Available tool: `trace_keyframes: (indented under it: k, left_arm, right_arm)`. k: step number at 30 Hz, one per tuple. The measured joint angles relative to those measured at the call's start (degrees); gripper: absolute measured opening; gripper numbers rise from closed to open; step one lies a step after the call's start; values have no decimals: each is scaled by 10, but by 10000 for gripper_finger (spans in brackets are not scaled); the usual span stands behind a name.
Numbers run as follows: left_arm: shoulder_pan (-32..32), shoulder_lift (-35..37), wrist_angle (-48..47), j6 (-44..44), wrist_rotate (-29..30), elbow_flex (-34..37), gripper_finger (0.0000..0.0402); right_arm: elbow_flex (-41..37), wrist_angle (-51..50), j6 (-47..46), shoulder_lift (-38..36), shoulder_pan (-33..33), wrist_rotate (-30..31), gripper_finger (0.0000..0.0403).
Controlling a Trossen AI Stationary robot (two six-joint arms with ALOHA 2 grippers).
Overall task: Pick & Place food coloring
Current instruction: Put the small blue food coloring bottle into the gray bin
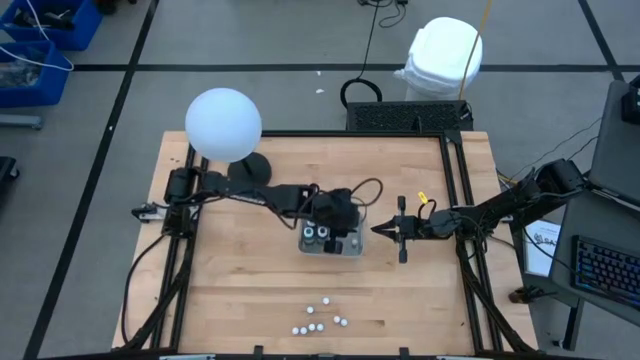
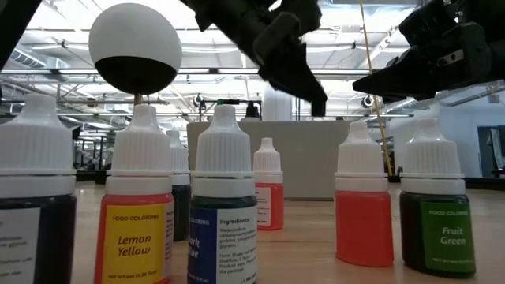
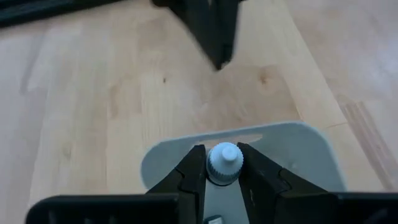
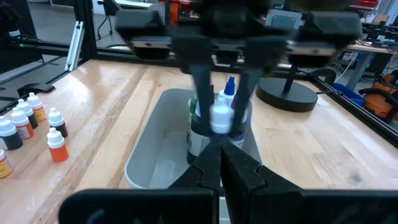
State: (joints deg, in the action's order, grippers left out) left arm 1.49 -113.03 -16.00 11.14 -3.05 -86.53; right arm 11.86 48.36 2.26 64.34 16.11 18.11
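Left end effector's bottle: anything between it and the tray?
Nothing visible. The left end effector grips a white-capped bottle directly over the tray; bottles already in it stand beside that spot.

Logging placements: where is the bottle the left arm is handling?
High view: mid-table, over the tray, in the left gripper. The bottle sits between its jaws.

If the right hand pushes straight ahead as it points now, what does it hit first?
Most likely the near end wall of the grey tray, just ahead of the closed right hand. Beyond that wall stand the bottles, and the left hand gripping a white-capped bottle. Depth is uncertain.
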Motion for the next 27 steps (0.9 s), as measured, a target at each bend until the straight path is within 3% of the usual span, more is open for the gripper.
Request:
trace_keyframes:
  k: [8,27]
  left_arm:
    - [-15,-5,61,-15,-34,40,80]
    - [-15,-56,94,-24,-35,44,79]
  right_arm:
    - [0,-2,18,0,0,0,2]
    - [0,2,19,-1,0,0,2]
